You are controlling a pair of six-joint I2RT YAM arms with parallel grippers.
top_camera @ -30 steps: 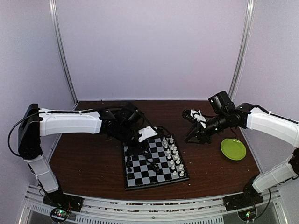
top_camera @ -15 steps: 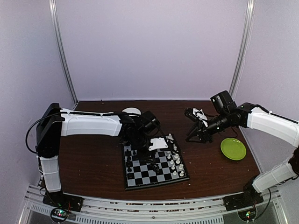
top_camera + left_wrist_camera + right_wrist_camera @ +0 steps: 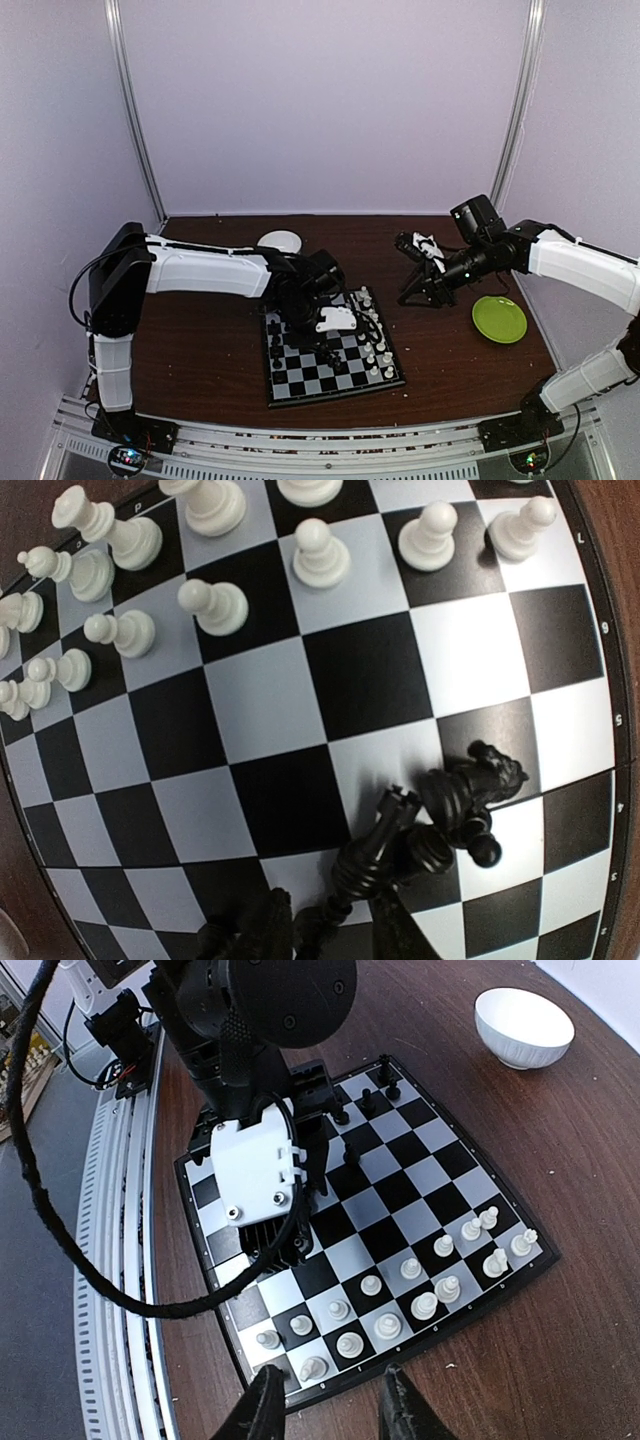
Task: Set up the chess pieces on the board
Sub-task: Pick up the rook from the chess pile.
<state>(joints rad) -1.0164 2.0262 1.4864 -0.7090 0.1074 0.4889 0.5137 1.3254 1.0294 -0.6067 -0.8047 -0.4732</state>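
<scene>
Gently does it: the left pincer (image 3: pixel 335 932) hangs low over the board's (image 3: pixel 260 695) middle, its tips flanking a tilted black piece (image 3: pixel 375 845) in a tumbled heap, though I cannot tell whether it grips. I'd lift that piece straight up, clear of its neighbours. White pieces (image 3: pixel 320 555) stand ranked along the board's right side — beyond it the right pincer (image 3: pixel 330 1405) gapes empty.

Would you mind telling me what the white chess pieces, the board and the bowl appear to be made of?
White pieces: likely plastic, smooth with soft highlights. Board: probably plastic or laminate, flat satin squares. Bowl: looks glazed ceramic, possibly plastic; glossy white.
</scene>
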